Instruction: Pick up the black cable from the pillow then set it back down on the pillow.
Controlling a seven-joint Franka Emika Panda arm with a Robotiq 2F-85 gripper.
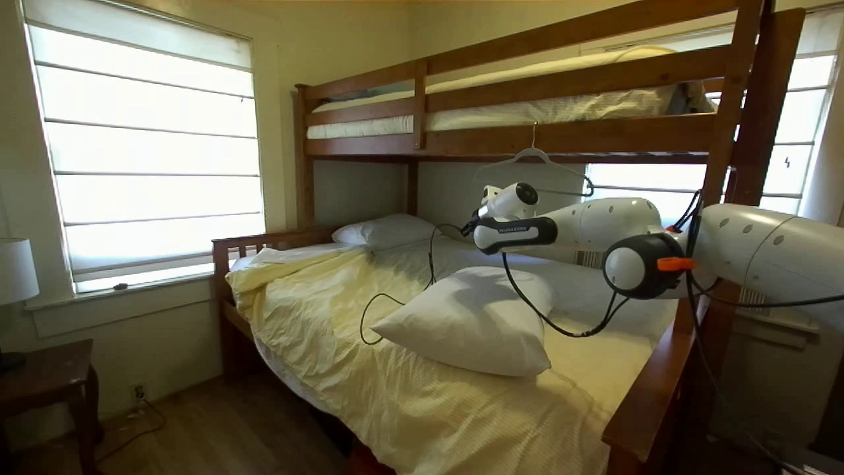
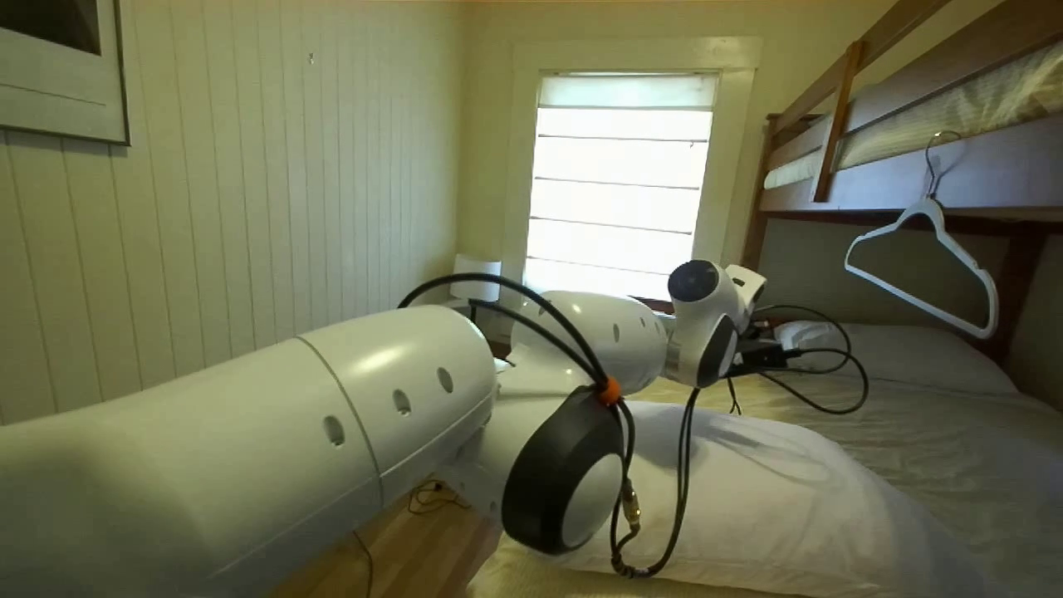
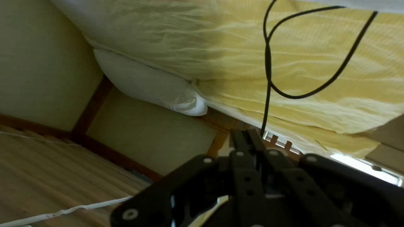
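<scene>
The black cable [image 1: 430, 258] is thin and looping. In an exterior view it arcs up from the bed beside the pillow [image 1: 471, 323] to my gripper [image 1: 467, 228]. Part of it loops past the pillow's pointed corner. In the wrist view the cable [image 3: 268, 63] crosses over itself and runs to the fingertips of my gripper [image 3: 247, 134]. The fingers are closed with the cable at their tips; the exact grip point is hidden behind them. My gripper [image 2: 757, 353] is above and beyond the pillow [image 2: 772, 498], held off the bed. The pillow's edge [image 3: 372, 4] shows at the wrist view's top right.
The bed has a yellow sheet [image 1: 316, 310] and a grey-white pillow [image 1: 386, 231] at the back. The upper bunk rail [image 1: 567, 137] runs above the arm. A hanger [image 1: 533, 156] hangs from it. Black cords [image 2: 865, 386] loop beside the gripper; I cannot tell which they are.
</scene>
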